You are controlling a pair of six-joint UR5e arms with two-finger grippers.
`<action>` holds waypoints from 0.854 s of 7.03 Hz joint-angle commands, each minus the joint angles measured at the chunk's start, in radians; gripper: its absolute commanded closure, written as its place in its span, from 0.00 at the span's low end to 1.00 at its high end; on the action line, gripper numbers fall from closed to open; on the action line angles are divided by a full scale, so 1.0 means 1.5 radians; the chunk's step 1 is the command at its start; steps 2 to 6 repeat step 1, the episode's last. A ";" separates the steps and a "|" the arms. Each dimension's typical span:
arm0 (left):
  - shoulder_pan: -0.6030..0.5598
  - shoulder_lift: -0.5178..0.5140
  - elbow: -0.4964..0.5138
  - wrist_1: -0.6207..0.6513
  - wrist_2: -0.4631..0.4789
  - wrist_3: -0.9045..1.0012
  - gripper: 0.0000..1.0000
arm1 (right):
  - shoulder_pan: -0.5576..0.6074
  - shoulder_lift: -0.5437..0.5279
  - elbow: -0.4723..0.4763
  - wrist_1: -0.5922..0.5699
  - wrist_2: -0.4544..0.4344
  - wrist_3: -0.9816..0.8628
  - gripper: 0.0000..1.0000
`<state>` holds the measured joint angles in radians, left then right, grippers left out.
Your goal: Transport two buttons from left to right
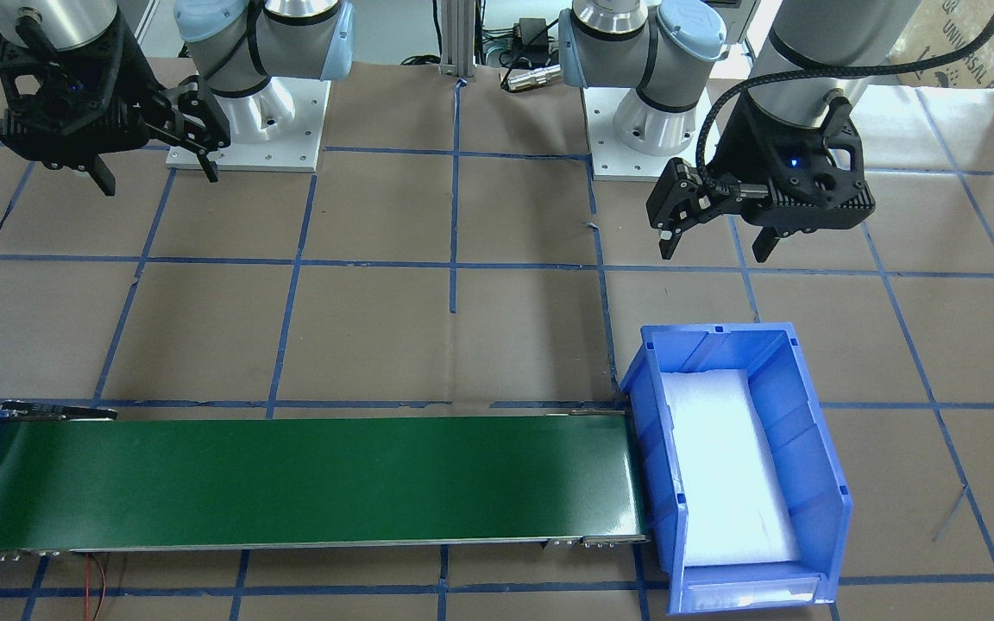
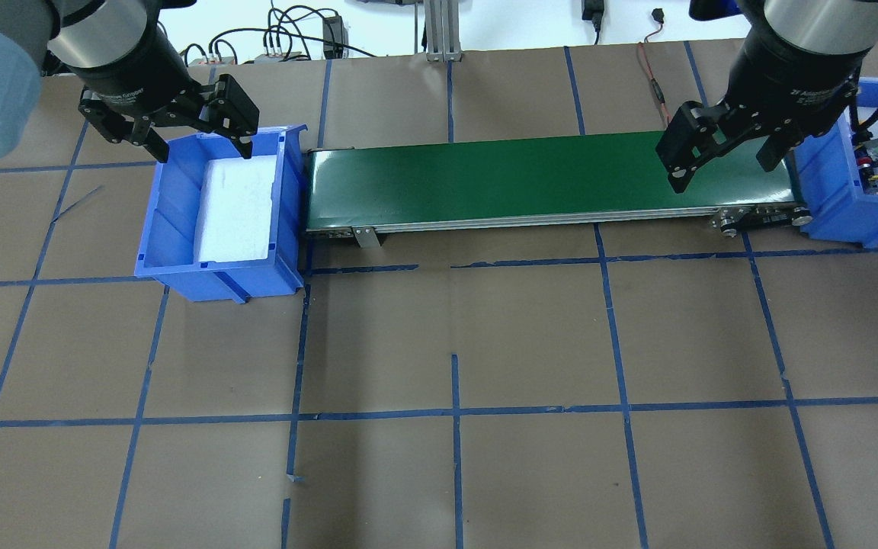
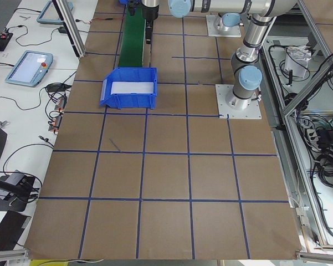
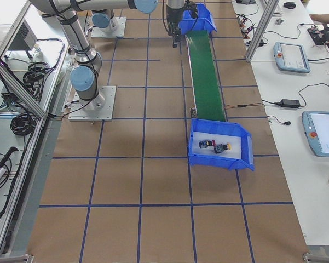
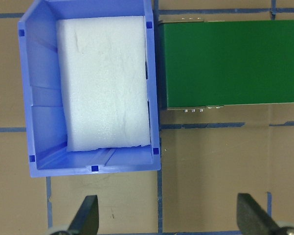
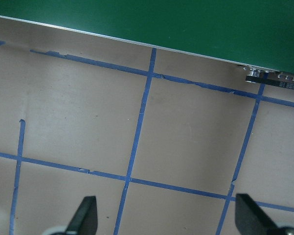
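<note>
Task looks done: the red button (image 4: 207, 144) and yellow button (image 4: 225, 147) lie close together in the right bin (image 4: 247, 152), while the left bin (image 2: 174, 207) holds only its foam pad (image 2: 237, 200) and the belt (image 2: 523, 179) carries nothing. The left claw (image 2: 203, 151) and right claw (image 2: 721, 174) hang on the robot's side of the belt, fingers apart, holding nothing. Only the bin walls and belt edge need clearing, and the tabletop (image 2: 530, 343) toward the robot gives room.

The conveyor (image 2: 523, 179) runs between the left bin (image 2: 168, 221) and the right bin (image 2: 828, 198) (both buttons (image 4: 223, 148) inside).
</note>
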<state>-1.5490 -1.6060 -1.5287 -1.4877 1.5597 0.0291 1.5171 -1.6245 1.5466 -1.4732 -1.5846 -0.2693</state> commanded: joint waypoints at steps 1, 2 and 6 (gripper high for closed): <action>0.001 -0.001 0.001 0.001 -0.001 0.000 0.00 | 0.000 0.000 0.001 -0.001 0.000 0.000 0.00; 0.001 -0.001 0.001 0.001 -0.001 0.000 0.00 | 0.000 0.000 0.001 -0.001 0.000 0.000 0.00; 0.001 -0.001 0.001 0.001 -0.001 0.000 0.00 | 0.000 0.000 0.001 -0.001 0.000 0.000 0.00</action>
